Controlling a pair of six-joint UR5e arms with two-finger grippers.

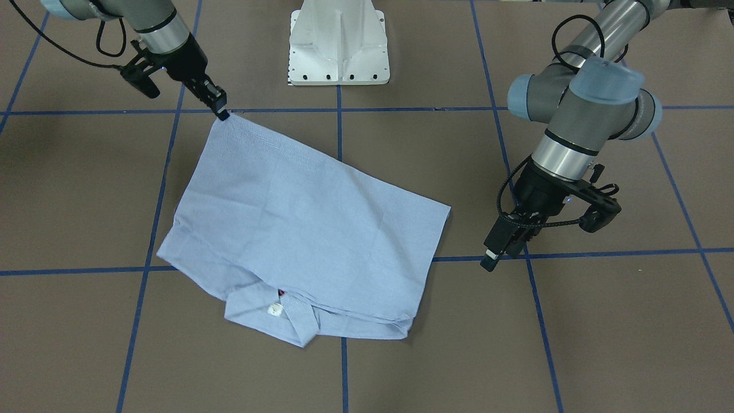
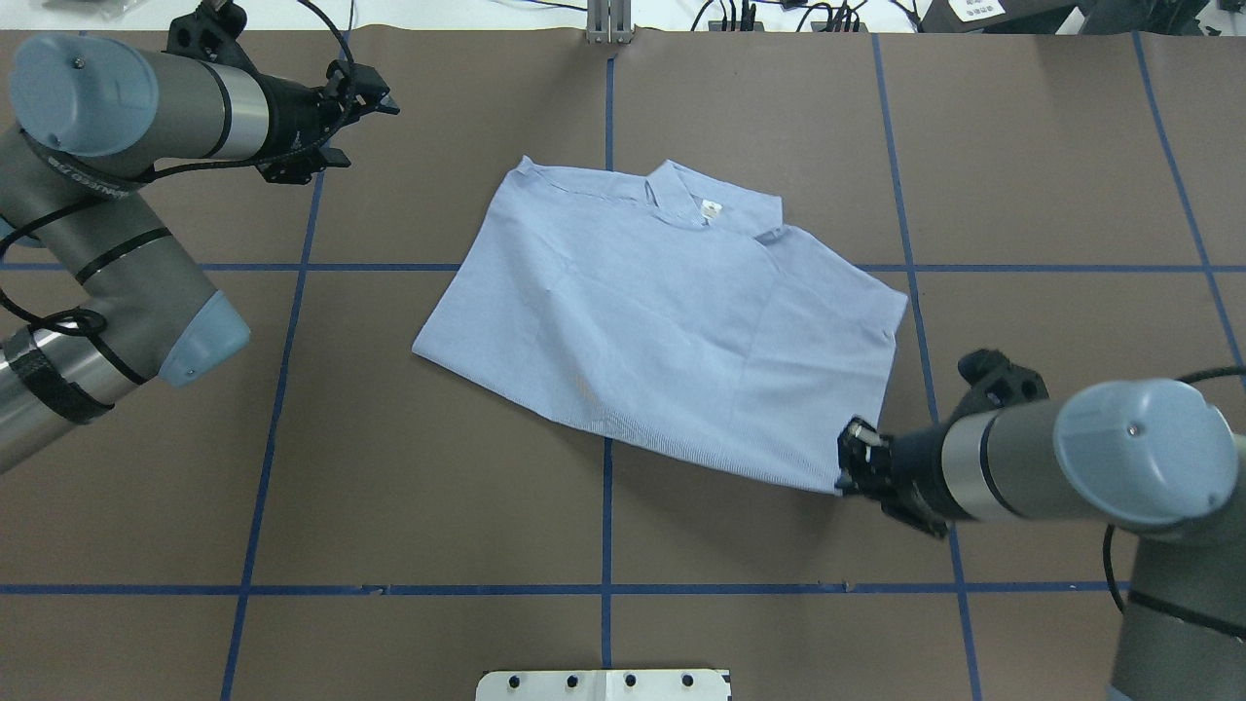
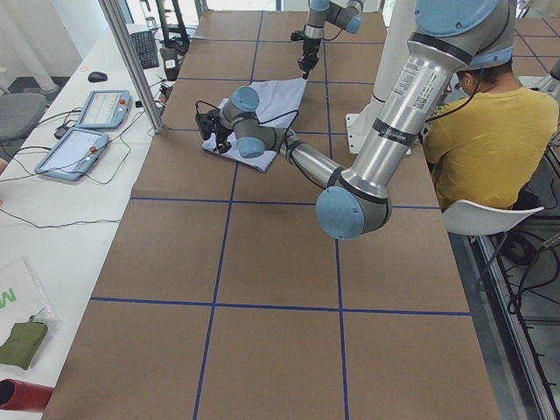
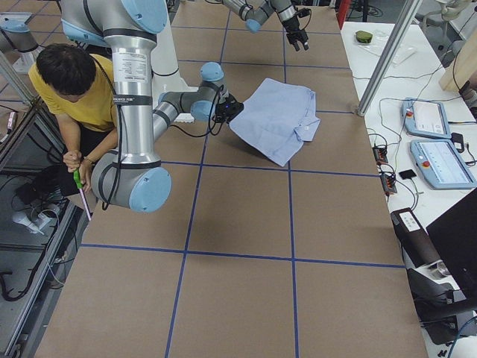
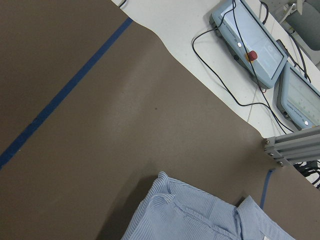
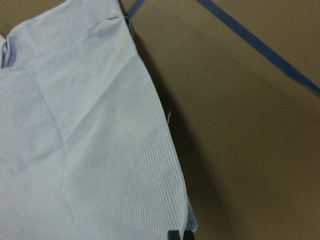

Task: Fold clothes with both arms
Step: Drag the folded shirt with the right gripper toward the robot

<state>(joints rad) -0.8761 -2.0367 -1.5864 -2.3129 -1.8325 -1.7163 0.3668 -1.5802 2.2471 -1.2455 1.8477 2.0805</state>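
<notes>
The light blue striped shirt point(image 1: 304, 229) is folded, partly lifted off the brown table by my right gripper, collar and white neck label point(image 1: 275, 310) on the side away from the robot's base; it also shows in the overhead view point(image 2: 662, 321). My right gripper point(image 1: 222, 113) is shut on the shirt's hem corner nearest the base, seen at the shirt's near right corner in the overhead view point(image 2: 849, 458). The right wrist view shows the shirt's edge point(image 6: 90, 150) running up from the fingertips. My left gripper point(image 1: 494, 258) hangs apart from the shirt, off its other side, open and empty. The left wrist view shows only the collar end point(image 5: 190, 215).
The white pedestal base point(image 1: 338, 46) stands at the table's robot side. Blue tape lines point(image 2: 605, 506) grid the brown surface. A person in a yellow shirt point(image 4: 74, 82) sits beside the base. Teach pendants point(image 5: 250, 45) and cables lie beyond the table's far edge, by an aluminium post point(image 3: 131, 61).
</notes>
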